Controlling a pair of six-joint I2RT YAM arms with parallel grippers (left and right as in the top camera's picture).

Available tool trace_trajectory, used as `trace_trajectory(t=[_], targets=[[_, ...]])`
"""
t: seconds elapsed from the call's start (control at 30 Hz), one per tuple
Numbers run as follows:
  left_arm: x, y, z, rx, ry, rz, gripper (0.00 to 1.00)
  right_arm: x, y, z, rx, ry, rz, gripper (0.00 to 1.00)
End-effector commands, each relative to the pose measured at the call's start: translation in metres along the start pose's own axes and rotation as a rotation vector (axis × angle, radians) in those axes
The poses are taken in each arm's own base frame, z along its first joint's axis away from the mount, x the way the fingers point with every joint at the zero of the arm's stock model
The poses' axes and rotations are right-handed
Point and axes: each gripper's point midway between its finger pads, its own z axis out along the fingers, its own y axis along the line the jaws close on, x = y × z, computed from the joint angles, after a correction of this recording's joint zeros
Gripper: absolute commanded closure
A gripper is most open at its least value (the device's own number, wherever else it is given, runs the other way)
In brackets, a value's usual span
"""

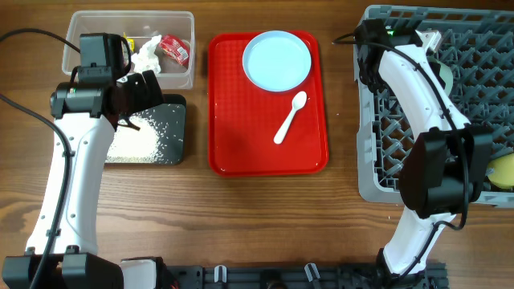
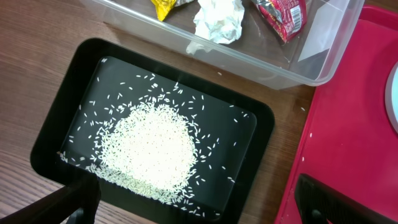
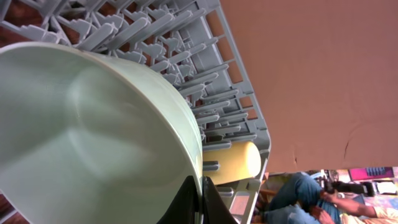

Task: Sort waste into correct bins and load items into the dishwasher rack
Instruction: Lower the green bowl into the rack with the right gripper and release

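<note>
My left gripper (image 2: 205, 211) is open and empty above the far edge of the black tray (image 2: 56, 118), which holds a heap of rice (image 2: 149, 146). The clear tub (image 2: 323, 59) behind it holds a yellow wrapper (image 2: 163, 6), a white napkin (image 2: 217, 18) and a red/silver wrapper (image 2: 283, 12). My right gripper (image 3: 200, 199) is shut on the rim of the mint green bowl (image 3: 87, 124), held on edge over the grey dishwasher rack (image 1: 385, 152). A yellow cup (image 3: 233, 162) lies in the rack to its front right. The pale blue plate (image 1: 277, 60) and white spoon (image 1: 289, 118) lie on the red tray.
The flat red tray (image 1: 241, 120) sits between the bins and the rack. A few rice grains lie on its left edge (image 2: 311, 130). The right arm (image 1: 418, 88) stretches across the rack. Bare wood shows along the table's front.
</note>
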Motion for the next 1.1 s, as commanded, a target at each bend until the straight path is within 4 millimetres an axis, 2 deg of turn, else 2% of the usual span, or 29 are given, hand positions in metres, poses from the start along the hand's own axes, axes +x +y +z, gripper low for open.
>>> trace_trajectory(t=[0.0, 0.07, 0.23, 0.47, 0.57, 0.73, 0.9, 1.07], targets=[[-0.005, 0.003, -0.004, -0.008, -0.018, -0.024, 0.0, 0.016, 0.024, 0.003, -0.098, 0.08, -0.058, 0.96], [-0.005, 0.003, -0.004, -0.008, -0.018, -0.024, 0.0, 0.02, 0.03, 0.002, -0.132, 0.099, -0.053, 0.96], [-0.005, 0.003, -0.004, -0.008, -0.018, -0.024, 0.0, 0.031, 0.079, -0.014, -0.406, 0.205, -0.029, 0.96], [-0.005, 0.003, -0.004, -0.007, -0.019, -0.024, 0.0, 0.042, 0.091, -0.032, -0.469, 0.221, -0.099, 0.96], [-0.005, 0.003, -0.004, -0.008, -0.018, -0.024, 0.0, 0.041, 0.083, -0.029, -0.422, 0.208, -0.105, 0.96], [-0.005, 0.003, -0.004, -0.008, -0.018, -0.024, 0.0, 0.043, 0.048, -0.017, -0.229, 0.193, -0.029, 0.96], [-0.005, 0.003, -0.004, -0.008, -0.018, -0.024, 0.0, 0.047, 0.024, -0.014, -0.114, 0.184, 0.008, 0.96], [-0.005, 0.003, -0.004, -0.008, -0.018, -0.024, 0.0, 0.046, 0.019, -0.013, -0.089, 0.182, 0.04, 0.96]])
